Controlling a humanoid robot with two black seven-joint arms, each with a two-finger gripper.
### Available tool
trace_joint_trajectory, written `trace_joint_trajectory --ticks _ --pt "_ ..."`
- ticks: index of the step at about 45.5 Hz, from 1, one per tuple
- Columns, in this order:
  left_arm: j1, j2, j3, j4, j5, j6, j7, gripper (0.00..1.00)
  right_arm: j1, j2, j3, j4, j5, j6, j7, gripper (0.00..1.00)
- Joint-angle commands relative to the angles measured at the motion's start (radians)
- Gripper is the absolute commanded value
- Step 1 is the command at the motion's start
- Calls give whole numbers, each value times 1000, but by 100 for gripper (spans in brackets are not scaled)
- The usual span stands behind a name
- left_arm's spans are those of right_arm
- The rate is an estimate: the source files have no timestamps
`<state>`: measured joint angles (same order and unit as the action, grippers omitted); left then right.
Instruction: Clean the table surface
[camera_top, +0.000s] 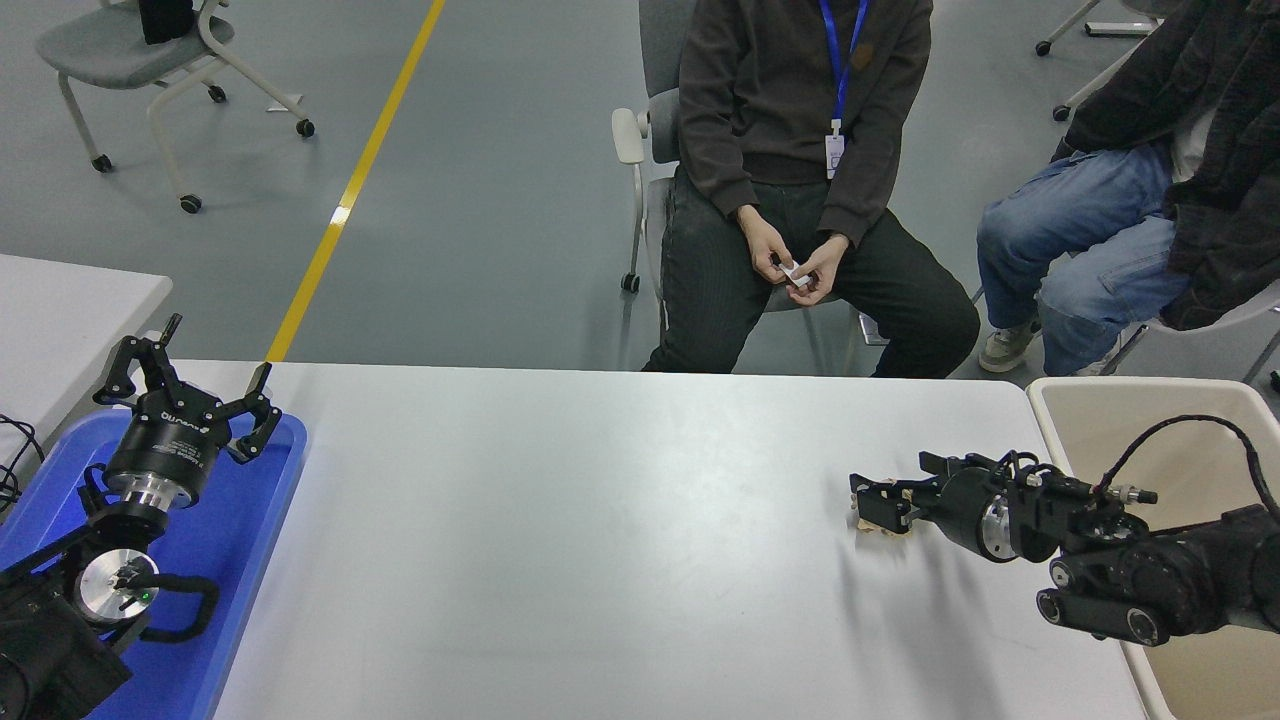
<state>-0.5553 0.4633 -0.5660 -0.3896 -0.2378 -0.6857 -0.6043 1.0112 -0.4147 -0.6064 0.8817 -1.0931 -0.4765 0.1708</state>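
The right gripper (872, 505) hides most of a small tan object (880, 525) (too covered to identify), its fingers open near it low over the table surface (600, 520); that wide tabletop, matte grey-white, fills the foreground; the left gripper (185, 385), fingers spread wide, hangs over a blue tray (250, 520).

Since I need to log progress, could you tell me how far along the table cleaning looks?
Most of the table surface shows bare. In hand: nothing; the right gripper is open near a small tan object on the table, beside the beige bin. Left: getting that object off the table. The left gripper sits parked, open, over the blue tray.
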Motion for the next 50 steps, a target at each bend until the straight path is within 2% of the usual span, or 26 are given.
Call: trace_joint_trajectory --ticks 1,32,50 --pt "0 0 0 0 0 0 0 100 -40 36 10 -56 7 -5 3 99" --pt "0 0 0 0 0 0 0 100 -123 158 17 -247 12 -17 4 99" --pt "0 0 0 0 0 0 0 100 -134 169 7 -262 15 -31 59 98"
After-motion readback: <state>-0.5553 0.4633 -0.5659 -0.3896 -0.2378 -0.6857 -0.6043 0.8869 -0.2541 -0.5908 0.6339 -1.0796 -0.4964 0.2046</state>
